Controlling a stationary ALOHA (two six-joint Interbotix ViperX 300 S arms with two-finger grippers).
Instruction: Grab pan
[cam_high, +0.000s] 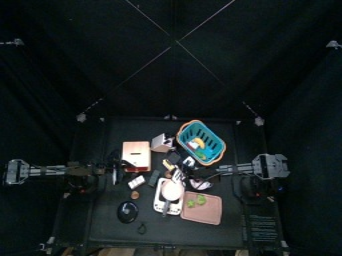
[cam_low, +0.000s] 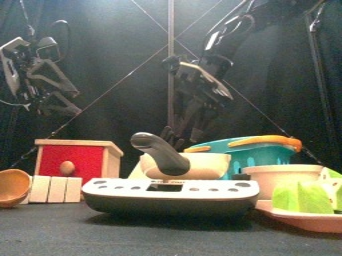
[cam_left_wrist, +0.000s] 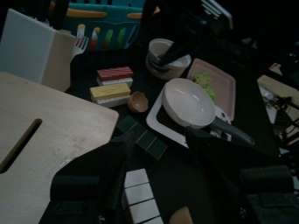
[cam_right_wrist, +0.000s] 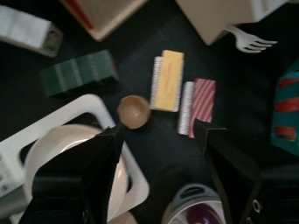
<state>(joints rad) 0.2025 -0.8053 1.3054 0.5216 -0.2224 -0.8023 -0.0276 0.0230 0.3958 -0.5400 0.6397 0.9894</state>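
We see the white pan (cam_left_wrist: 190, 102) sitting on a white tray (cam_left_wrist: 163, 133) on the desk (cam_high: 100, 205), its dark handle (cam_low: 163, 152) sticking up. The right end effector (cam_right_wrist: 158, 166) hangs right above the pan with its jaws spread wide and nothing in them. The left end effector (cam_low: 34, 75) is up high, away from the pan; it is open. A blue basket (cam_high: 201, 135) stands nearby.
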